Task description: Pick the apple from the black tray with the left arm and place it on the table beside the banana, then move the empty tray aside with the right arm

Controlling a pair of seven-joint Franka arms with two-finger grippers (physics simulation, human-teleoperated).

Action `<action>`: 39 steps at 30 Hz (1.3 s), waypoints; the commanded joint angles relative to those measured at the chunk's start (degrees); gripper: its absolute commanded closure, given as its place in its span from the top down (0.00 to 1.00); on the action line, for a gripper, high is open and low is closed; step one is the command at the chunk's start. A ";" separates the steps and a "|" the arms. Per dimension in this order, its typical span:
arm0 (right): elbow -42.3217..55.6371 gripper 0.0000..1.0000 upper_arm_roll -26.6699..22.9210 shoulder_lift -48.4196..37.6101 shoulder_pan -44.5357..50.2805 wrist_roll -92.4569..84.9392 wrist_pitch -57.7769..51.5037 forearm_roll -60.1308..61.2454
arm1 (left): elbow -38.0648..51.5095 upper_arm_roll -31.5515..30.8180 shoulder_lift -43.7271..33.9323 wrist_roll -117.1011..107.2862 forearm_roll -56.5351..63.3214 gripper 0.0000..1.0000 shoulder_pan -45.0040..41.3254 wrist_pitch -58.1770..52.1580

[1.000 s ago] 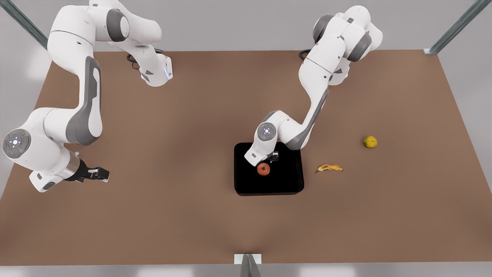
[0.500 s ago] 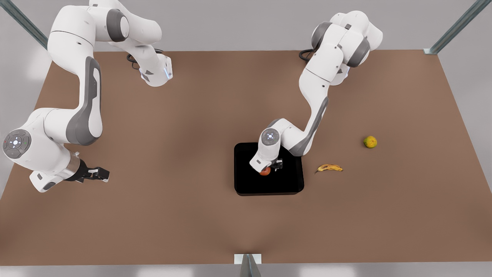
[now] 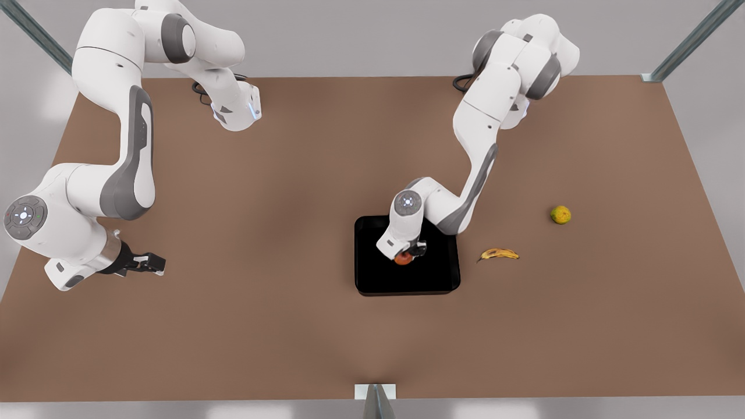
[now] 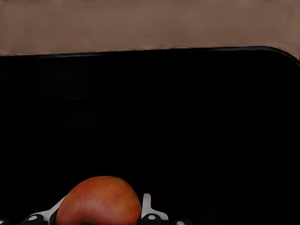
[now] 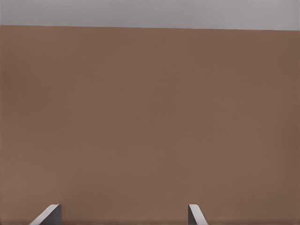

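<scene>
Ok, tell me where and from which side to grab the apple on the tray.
Grip the apple across its widest middle, coming straight down from above. It is round and sits on the flat floor of the black tray, so opposite sides are free. The left hand already straddles it that way, one finger on each side.

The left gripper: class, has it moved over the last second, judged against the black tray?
Yes. The left gripper has come down toward the black tray's middle and now straddles the apple.
</scene>
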 commanded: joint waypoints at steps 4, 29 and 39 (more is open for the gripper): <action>7.85 1.00 2.84 -0.52 7.45 15.25 -13.63 -0.21 | 0.58 0.07 -8.83 24.39 -3.64 0.68 11.27 -20.20; 9.44 1.00 11.72 14.51 31.98 68.71 10.28 -5.84 | -7.25 1.56 -32.92 47.86 -14.89 1.00 34.66 -31.89; -2.87 1.00 11.90 12.93 31.45 57.64 22.58 -5.84 | -6.01 1.21 -32.30 45.75 -14.28 1.00 34.39 -31.98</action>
